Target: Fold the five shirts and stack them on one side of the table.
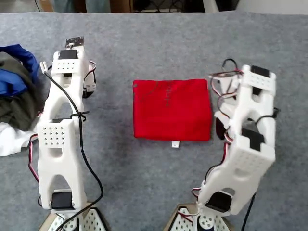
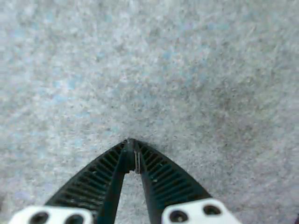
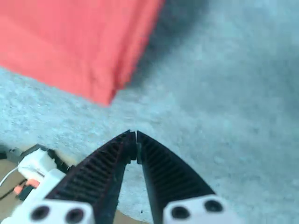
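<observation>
left gripper (image 2: 131, 142): closed and empty, its two black ribbed fingers meeting at the tips; bare grey felt (image 2: 154, 60) lies beneath and ahead of it.
right gripper (image 3: 135, 135): closed and empty too, with its tips touching, poised over the felt.
red shirt (image 1: 172, 109): folded into a neat rectangle and lying flat between the two arms. One corner sits near the right gripper, just ahead of its tips and off to one side, not touching them. It is well apart from the left gripper. A small white label (image 1: 175, 143) pokes out from the edge nearer the arm bases.
heap of unfolded shirts (image 1: 17, 96): a blue shirt (image 1: 14, 72), an olive shirt (image 1: 19, 106) and a white shirt (image 1: 10, 139), crumpled together. The heap lies beyond the left arm (image 1: 60, 134), on the side away from the red shirt, and far from the right gripper.
step in hand: this looks like a pause between shirts, since one is folded and neither gripper holds cloth.
progress: early. One of five appears done, three garments can be made out in the heap, and a fifth cannot be told.
next move: probably either the red shirt goes to one side to start the stack, or the left gripper goes to the heap. Either way a gripper must spread its fingers, come down onto the cloth, and pinch a single layer or edge without dragging its neighbours or undoing the fold.
</observation>
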You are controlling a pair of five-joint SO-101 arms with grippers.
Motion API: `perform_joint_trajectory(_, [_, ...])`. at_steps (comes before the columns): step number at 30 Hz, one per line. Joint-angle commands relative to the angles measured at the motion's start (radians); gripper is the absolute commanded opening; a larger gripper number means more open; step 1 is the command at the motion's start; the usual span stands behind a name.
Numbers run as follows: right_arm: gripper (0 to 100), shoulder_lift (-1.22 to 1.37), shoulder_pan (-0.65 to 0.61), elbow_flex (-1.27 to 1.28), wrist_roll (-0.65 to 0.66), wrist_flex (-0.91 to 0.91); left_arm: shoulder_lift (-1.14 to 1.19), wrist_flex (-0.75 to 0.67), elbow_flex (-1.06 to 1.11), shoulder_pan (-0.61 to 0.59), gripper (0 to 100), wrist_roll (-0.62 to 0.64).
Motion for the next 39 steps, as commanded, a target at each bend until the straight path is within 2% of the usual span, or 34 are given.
perform_joint_trajectory(1, [1.5,-0.137,0.052,0.016,0.006,-0.041,-0.071,-0.014,-0.015,0.013,3,0.002])
perform_joint_trajectory(3, [1.5,-0.188,0.048,0.019,0.002,-0.044,-0.081,-0.008,-0.019,0.041,3,0.000])
perform_joint_trajectory(6, [1.5,-0.252,-0.005,0.036,-0.006,-0.029,-0.126,0.078,-0.101,0.120,3,-0.003])
perform_joint_trajectory(11, [1.5,-0.338,-0.098,0.056,-0.061,-0.081,-0.224,0.160,-0.263,0.341,3,-0.006])
perform_joint_trajectory(13, [1.5,-0.341,-0.100,0.068,-0.080,-0.135,-0.236,0.152,-0.302,0.420,3,-0.006])
perform_joint_trajectory(16, [1.5,-0.341,-0.078,0.102,-0.092,-0.164,-0.163,0.055,-0.271,0.479,3,-0.006])
perform_joint_trajectory(21, [1.5,-0.348,-0.091,0.225,-0.094,-0.276,0.018,-0.037,-0.234,0.483,3,0.003])
perform_joint_trajectory(29, [1.5,-0.340,-0.183,0.355,-0.163,-0.514,0.158,-0.048,-0.288,0.453,3,0.046])
perform_joint_trajectory(33, [1.5,-0.329,-0.110,0.404,-0.157,-0.629,0.175,-0.040,-0.332,0.453,3,0.044])
perform_joint_trajectory(37, [1.5,-0.334,-0.060,0.401,-0.155,-0.631,0.157,-0.038,-0.375,0.455,3,0.044])
perform_joint_trajectory(39, [1.5,-0.334,-0.055,0.377,-0.155,-0.598,0.129,0.014,-0.447,0.455,3,0.044])
